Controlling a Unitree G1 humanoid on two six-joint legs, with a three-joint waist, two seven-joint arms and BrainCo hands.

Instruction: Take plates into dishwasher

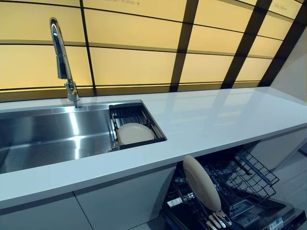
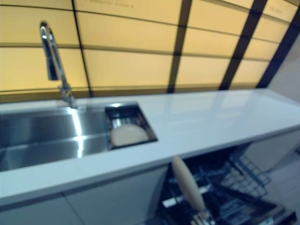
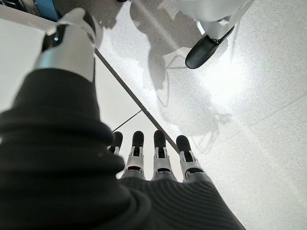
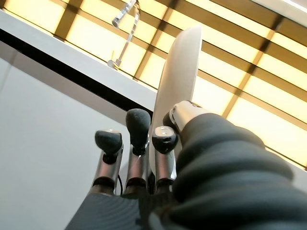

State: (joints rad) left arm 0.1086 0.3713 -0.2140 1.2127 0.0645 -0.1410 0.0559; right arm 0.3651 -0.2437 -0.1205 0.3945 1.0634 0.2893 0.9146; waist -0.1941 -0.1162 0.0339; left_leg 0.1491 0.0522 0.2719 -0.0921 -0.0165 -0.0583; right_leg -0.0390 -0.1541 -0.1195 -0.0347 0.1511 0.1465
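Cream-coloured and held on edge, one plate (image 1: 202, 183) is pinched in the right hand (image 1: 218, 220) above the open dishwasher rack (image 1: 240, 184), which is pulled out below the front edge of the white counter (image 1: 216, 120). In the right wrist view the fingers (image 4: 137, 125) curl against one face of this plate (image 4: 174, 91) and the thumb presses the other, so the grip looks firm. The plate stands nearly upright, tilted a little, with its lower rim in the hand's grip above the rack's wires; it does not yet rest in a slot.

A second plate (image 1: 135, 133) lies flat in the dark wire drainer (image 1: 157, 129) at the right end of the steel sink (image 1: 43, 136), close to the sink's front edge and well apart from the dishwasher. A tall tap (image 1: 61, 62) rises at the back edge of the sink.

The left hand (image 3: 153, 158) shows only in its own wrist view, hanging over the floor with fingers straight, slightly spread and empty.

By my reading the task is partway along: one plate is being brought down into the rack but is not yet let go, and the other waits untouched in the drainer. No plates appear already parked in the rack, though its near part is hidden. What remains is to seat and release this plate, then fetch the one in the sink.
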